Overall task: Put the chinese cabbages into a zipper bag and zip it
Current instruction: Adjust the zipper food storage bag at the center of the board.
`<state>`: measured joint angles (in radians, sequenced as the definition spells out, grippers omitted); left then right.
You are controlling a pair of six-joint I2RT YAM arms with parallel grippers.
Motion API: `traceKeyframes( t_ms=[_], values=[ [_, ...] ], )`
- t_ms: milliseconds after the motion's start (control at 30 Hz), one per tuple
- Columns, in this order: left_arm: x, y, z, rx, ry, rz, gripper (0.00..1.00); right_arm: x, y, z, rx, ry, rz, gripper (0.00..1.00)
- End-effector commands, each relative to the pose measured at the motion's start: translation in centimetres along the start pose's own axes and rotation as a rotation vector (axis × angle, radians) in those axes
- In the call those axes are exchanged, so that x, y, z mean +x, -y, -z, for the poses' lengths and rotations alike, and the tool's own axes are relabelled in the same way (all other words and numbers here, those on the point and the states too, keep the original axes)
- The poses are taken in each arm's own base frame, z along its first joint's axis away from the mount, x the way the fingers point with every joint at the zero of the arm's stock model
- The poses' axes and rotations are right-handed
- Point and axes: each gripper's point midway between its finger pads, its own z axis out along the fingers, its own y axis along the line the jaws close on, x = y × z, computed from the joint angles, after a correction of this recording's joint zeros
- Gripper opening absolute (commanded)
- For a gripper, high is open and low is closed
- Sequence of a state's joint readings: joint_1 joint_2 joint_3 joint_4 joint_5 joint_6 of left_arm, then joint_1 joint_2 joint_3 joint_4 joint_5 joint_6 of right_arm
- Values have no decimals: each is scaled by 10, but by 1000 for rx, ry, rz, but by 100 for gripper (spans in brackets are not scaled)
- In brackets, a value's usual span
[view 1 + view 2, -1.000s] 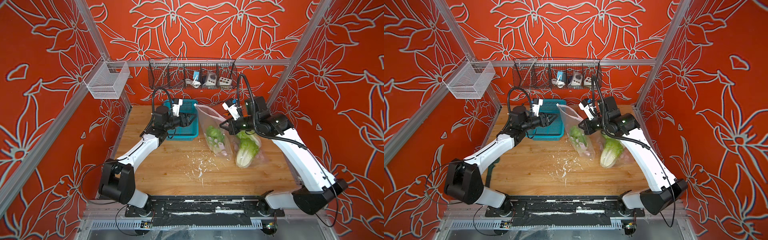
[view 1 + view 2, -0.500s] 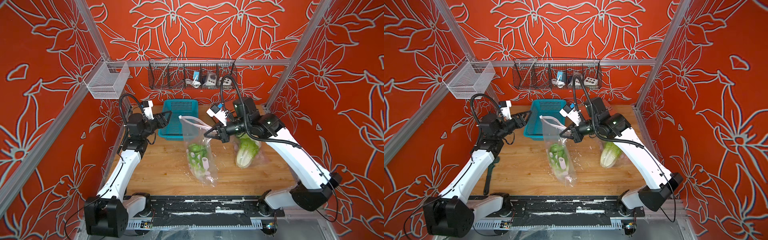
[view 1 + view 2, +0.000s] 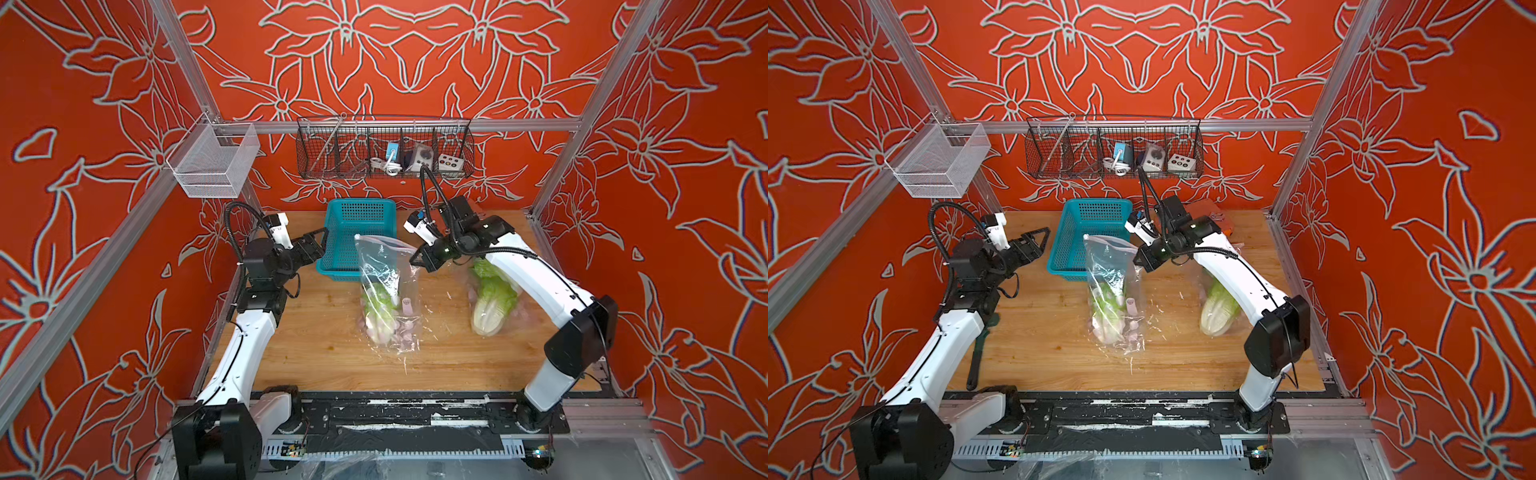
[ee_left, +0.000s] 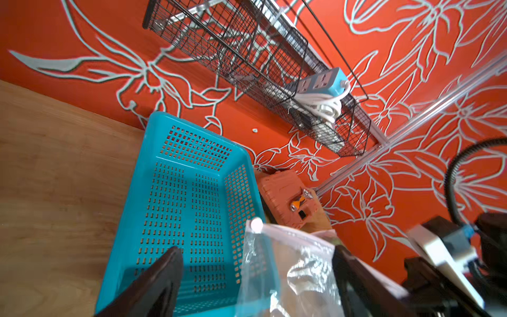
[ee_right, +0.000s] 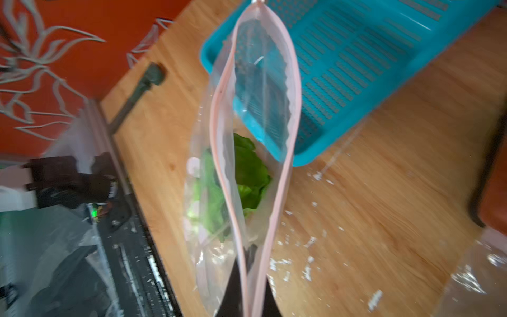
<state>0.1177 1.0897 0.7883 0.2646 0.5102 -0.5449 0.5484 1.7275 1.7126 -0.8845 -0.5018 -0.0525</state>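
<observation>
**Bag held up by one corner, one cabbage in its own bag**

Nearest, on the pale wooden table [image 3: 316, 332]: clear plastic zipper bag with a pink zip strip [image 3: 384, 286]. Bottom resting on the wood, mouth raised toward the far side and gaping. Low inside it, green-leaved, white-based chinese cabbage [image 3: 378, 311]; one head or two, impossible to tell through the creased film. To the right and about as near, under the right arm, another pale green cabbage head [image 3: 492, 303], lying in its own clear bag [image 3: 521, 309], well apart from the first.

Farther back, right gripper [image 3: 415, 258] clenched on the right end of the bag's mouth, pinching the zip strip and holding it off the table. White slider [image 4: 256, 225] at the opposite, left end of the mouth. Left gripper [image 3: 1042, 241] spread wide and empty, just beside the left wall of the empty teal perforated plastic basket [image 3: 361, 224], clear of the bag.

Judged step: filled, not yet zipping. Likely needed next: the free left gripper taking the slider end of the mouth to zip it shut. Limp film liable to sag.

Farthest, black wire rack [image 3: 384, 145] on the back wall holding a blue-and-white power strip [image 4: 321, 82]. Orange case [image 4: 285, 197] at the far right of the table. No brand, label or writing legible anywhere.
</observation>
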Motion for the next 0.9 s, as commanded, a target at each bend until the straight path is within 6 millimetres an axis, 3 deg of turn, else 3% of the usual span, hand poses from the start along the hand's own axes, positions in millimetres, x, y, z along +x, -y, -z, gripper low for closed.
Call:
traceKeyframes(
  t_ms=[0, 100, 300, 533, 700, 867],
  values=[
    [9, 11, -4, 130, -3, 0, 89, -3, 29, 10, 161, -39, 52, 0],
    [23, 17, -8, 227, -43, 17, 87, -6, 37, 9, 192, -67, 50, 0],
    [49, 1, -29, 227, -131, 16, 80, -5, 51, 9, 214, -42, -13, 0],
    [76, 9, -59, 296, -225, -6, 73, -5, 76, 9, 217, 34, -144, 0],
    [86, 8, -81, 315, -271, -1, 70, -6, 78, 5, 192, 52, -141, 0],
    [110, 14, -104, 348, -348, 4, 68, -3, 81, 2, 193, 43, -147, 0]
  ],
)
